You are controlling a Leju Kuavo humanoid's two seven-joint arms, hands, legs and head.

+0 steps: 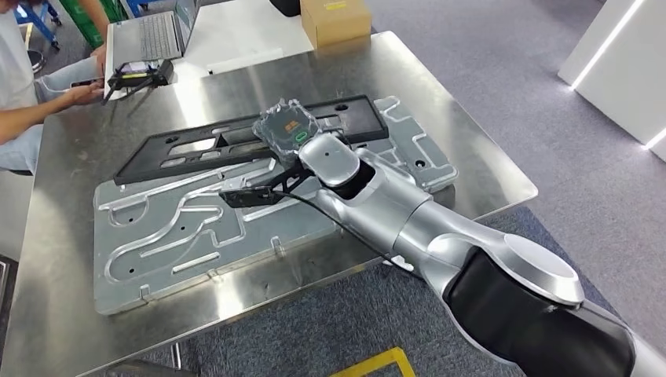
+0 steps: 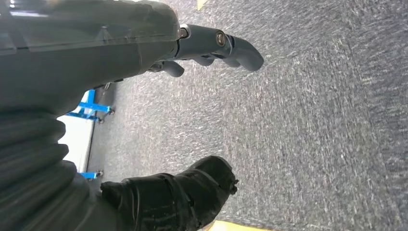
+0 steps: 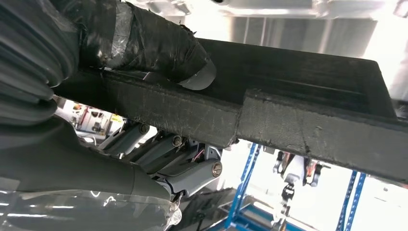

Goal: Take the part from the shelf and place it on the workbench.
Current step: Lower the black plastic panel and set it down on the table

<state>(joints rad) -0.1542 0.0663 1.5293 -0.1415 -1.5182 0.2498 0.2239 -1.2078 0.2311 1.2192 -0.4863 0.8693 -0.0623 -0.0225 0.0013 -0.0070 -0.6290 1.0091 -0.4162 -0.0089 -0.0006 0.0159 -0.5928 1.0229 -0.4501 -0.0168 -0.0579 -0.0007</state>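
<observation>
Bright, even overhead light. The steel workbench (image 1: 71, 259) throws broad white glare near its far edge. The head view is sharp, shadows soft. The left wrist view is dim, its carpet (image 2: 312, 134) streaked with blur. The right wrist view is blown out behind a dark, backlit part (image 3: 298, 110).

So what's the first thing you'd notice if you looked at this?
The big silver right arm reaching over the shiny metal table. Its right hand holds a long black plastic part just above a grooved metal plate. A person sits at the far corner beside a laptop.
</observation>
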